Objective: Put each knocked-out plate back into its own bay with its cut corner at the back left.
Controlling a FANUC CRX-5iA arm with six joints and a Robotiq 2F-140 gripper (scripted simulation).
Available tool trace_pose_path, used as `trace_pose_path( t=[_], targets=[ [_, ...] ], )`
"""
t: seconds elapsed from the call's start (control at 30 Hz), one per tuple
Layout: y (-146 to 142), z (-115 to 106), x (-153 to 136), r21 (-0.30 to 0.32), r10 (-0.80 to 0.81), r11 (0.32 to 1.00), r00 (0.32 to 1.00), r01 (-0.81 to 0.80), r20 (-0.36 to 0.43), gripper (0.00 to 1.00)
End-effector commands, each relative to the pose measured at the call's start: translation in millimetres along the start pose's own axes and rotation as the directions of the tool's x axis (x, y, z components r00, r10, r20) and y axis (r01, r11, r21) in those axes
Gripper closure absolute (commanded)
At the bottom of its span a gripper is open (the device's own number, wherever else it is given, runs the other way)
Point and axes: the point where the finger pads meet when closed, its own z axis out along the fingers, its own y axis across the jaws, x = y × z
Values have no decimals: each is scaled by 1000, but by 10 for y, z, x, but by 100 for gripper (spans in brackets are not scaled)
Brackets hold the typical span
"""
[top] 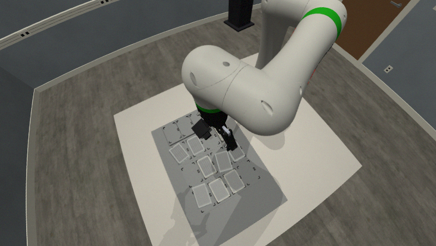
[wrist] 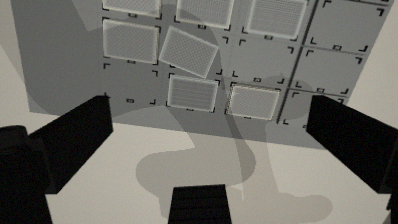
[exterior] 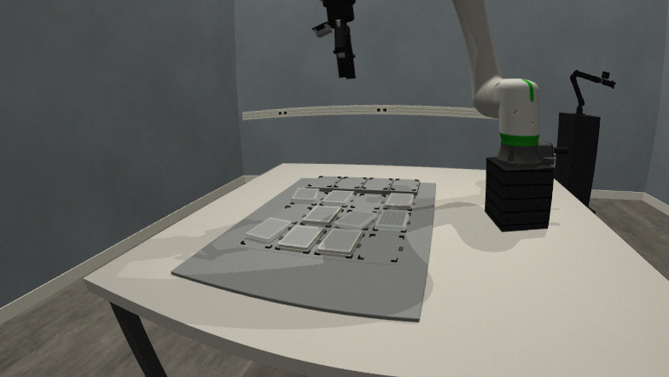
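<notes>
A grey deck [top: 259, 195] [exterior: 304, 281] [wrist: 65, 75] carries several sealed white plates among black corner pieces. One plate [wrist: 188, 51] [exterior: 356, 218] [top: 223, 161] in the second row, second column lies clearly turned askew, off its corner pieces. In the front row, two plates [wrist: 192, 93] [wrist: 253, 101] lie in columns 2 and 3. The front left bay [wrist: 130, 87] is bare. My gripper [wrist: 209, 113] [exterior: 346, 72] [top: 230, 143] is open and empty. It hangs high above the deck's front edge. The back row does not show in the wrist view.
The deck lies on a white table [top: 305, 158] [exterior: 514, 290]. The raised fourth column [exterior: 365, 183] [wrist: 345, 30] holds no plates. The arm's black base [exterior: 517, 196] stands beside the deck. A black pedestal [exterior: 578, 149] stands behind the table.
</notes>
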Motion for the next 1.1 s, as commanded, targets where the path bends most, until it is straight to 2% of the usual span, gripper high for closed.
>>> trace_pose_path(
  t=[0.0,0.53,0.57,0.77,0.83,1.07],
  targets=[
    [2,-10,3,0,0,1000,1000,0,-2,0],
    [2,-10,3,0,0,1000,1000,0,-2,0],
    [10,34,25,0,33,999,999,-33,-4,30],
    [57,284,142,2,190,982,982,-190,-9,30],
    [63,317,156,2,190,982,982,-190,-9,30],
    [116,579,255,6,346,938,938,-346,-13,30]
  ],
)
